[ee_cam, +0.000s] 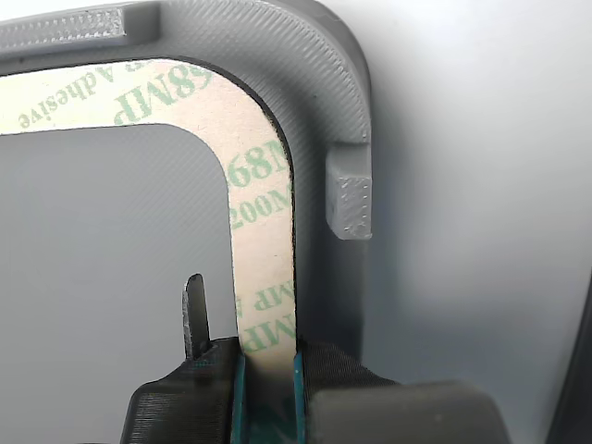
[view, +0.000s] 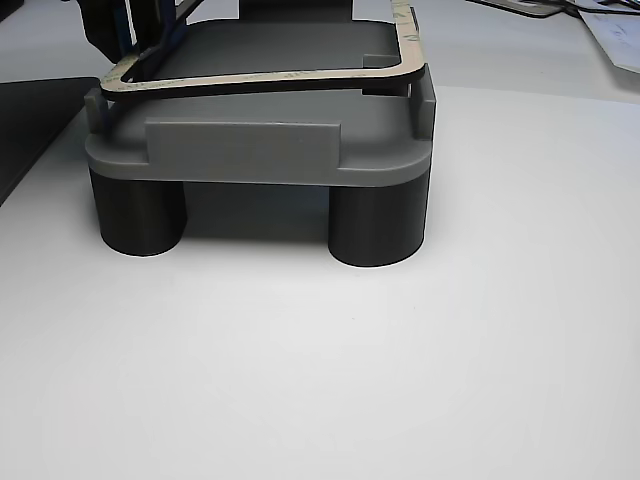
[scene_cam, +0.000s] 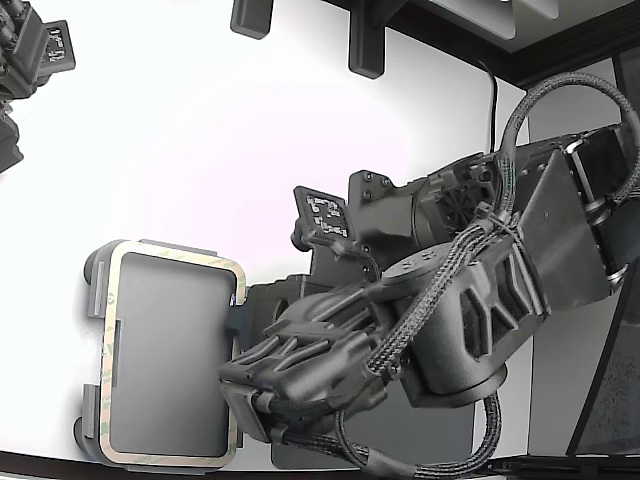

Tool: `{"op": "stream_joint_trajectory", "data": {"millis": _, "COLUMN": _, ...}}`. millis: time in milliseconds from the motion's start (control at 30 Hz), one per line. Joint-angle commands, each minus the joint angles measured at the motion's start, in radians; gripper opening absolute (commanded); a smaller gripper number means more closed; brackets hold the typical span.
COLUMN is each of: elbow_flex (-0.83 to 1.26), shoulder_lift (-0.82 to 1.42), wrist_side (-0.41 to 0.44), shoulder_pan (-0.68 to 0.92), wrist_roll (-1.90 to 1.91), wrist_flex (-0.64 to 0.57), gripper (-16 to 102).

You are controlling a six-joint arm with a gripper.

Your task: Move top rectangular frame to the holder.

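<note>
Frame [scene_cam: 172, 262]: beige ring lying over holder [scene_cam: 95, 300], one side pinched.
Gripper [ee_cam: 268, 375]: clenched on frame's strip.
Holder: grey tray on four dark cylindrical legs [view: 376, 225].
Surface: white tabletop [scene_cam: 200, 130].

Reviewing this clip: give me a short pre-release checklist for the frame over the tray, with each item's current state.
1. Grip: the gripper is shut on one side of the top rectangular frame, jaws either side of the strip. Ok.
2. Frame over the holder: the exterior view shows its outline within the tray's edges. Ok.
3. Frame inside the raised tab: the wrist view shows the strip lying inward of it. Ok.
4. Frame seated flat: the other view shows it sloping, one corner lifted above the tray. Not ok.
5. Far side between the tabs: hidden by the arm. Cannot tell.
</note>
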Motion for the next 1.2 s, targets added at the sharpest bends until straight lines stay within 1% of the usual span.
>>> {"op": "stream_joint_trajectory", "data": {"millis": 0, "elbow_flex": -0.017, "shoulder_lift": 0.017, "wrist_side": -0.002, "shoulder_pan": -0.017, "wrist_roll": 0.002, "wrist_flex": 0.009, "gripper": -10}}
{"op": "stream_joint_trajectory", "data": {"millis": 233, "elbow_flex": -0.018, "shoulder_lift": 0.015, "wrist_side": -0.014, "shoulder_pan": -0.017, "wrist_roll": -0.002, "wrist_flex": 0.009, "gripper": -10}}
{"op": "stream_joint_trajectory", "data": {"millis": 1167, "elbow_flex": -0.023, "shoulder_lift": -0.009, "wrist_side": -0.018, "shoulder_pan": -0.02, "wrist_roll": -0.005, "wrist_flex": 0.008, "gripper": -10}}
